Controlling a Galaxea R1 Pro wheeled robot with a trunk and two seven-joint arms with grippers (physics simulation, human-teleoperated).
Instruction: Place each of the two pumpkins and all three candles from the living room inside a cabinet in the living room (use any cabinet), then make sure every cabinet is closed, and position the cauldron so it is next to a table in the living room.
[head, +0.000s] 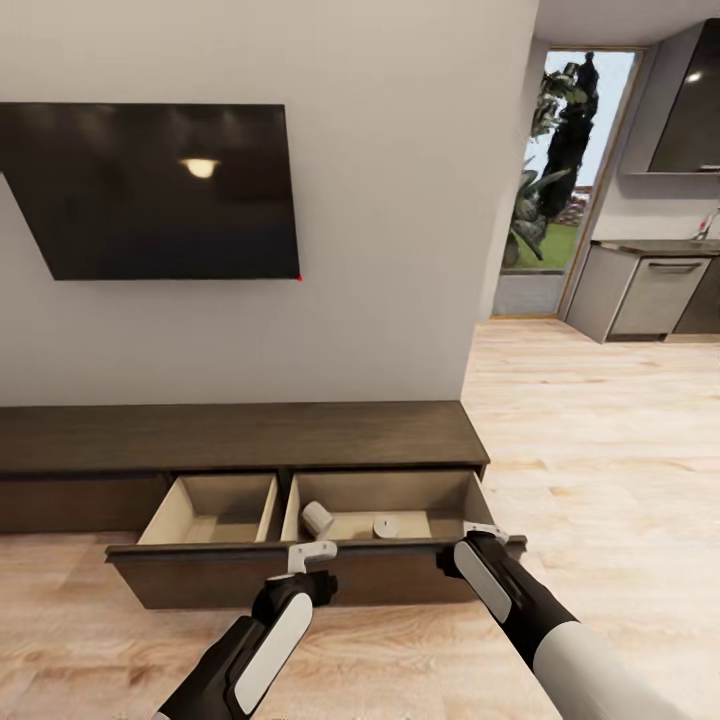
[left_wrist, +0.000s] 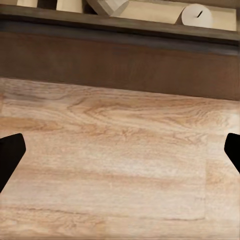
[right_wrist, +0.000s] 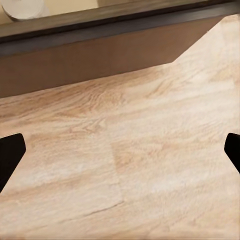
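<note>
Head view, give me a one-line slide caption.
Both grippers, left and right, at the open drawer of the low cabinet, two candles inside.

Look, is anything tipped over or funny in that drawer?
Yes. In the open drawer, one candle lies tipped on its side, while the other stands upright. The drawer hangs pulled out of the cabinet, both grippers at its front.

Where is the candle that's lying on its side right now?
In the head view, the tipped candle lies in the right compartment of the cabinet's open drawer, near its left wall, with a second candle standing upright to its right.
</note>
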